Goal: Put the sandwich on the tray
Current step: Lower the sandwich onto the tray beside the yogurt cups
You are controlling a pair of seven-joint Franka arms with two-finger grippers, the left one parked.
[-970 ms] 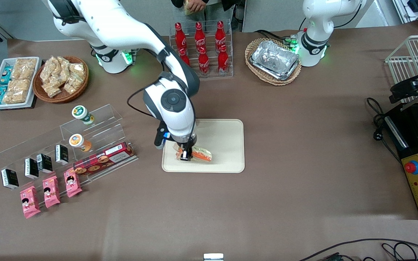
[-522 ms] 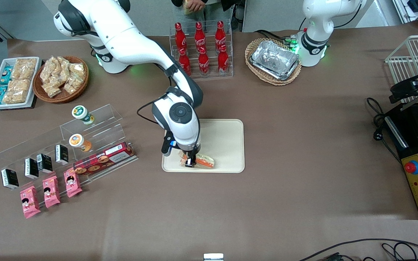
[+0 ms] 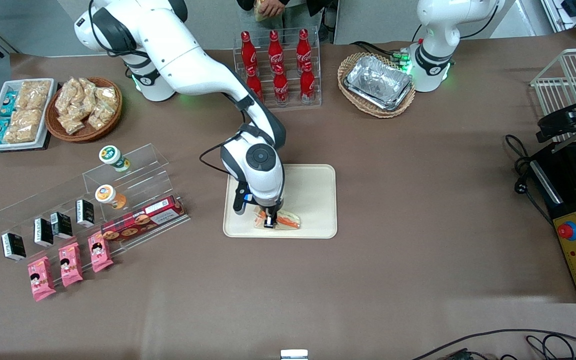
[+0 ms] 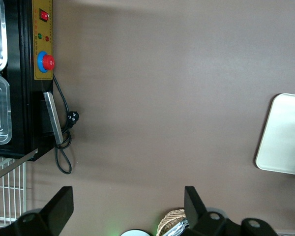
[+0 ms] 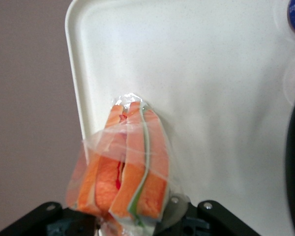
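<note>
While the right arm reaches down over the middle of the table, we list what we see, from largest to smallest.

Table (image 3: pixel 393 280): we see a brown surface carrying every item below.

Tray (image 3: pixel 313 195): we find the cream-beige rectangle at the table's middle, lying flat. Its rounded corner and low rim show in the right wrist view (image 5: pixel 76 73), and one end shows in the left wrist view (image 4: pixel 285 137).

Acrylic shelf (image 3: pixel 133 165): we note a clear stepped stand toward the working arm's end of the table, with small cartons, two cups and a red biscuit box on it.

Bottle rack (image 3: pixel 278 65): we count six red cola bottles in it, farther from the front camera than the tray.

Foil trays (image 3: pixel 379 82): we see them stacked in a wicker basket, farther from the front camera than the tray.

Gripper (image 3: pixel 269 221): it points down over the tray's nearer edge, and its fingers are clamped around the sandwich.

Sandwich (image 3: pixel 288 220): wrapped in clear plastic, with orange and green layers facing the wrist camera (image 5: pixel 130 167). It sits over the tray near the rim; we think it touches the tray surface, though we cannot be sure.

Pink snack packets (image 3: pixel 70 264): we see three in a row on the shelf's step nearest the front camera.
</note>
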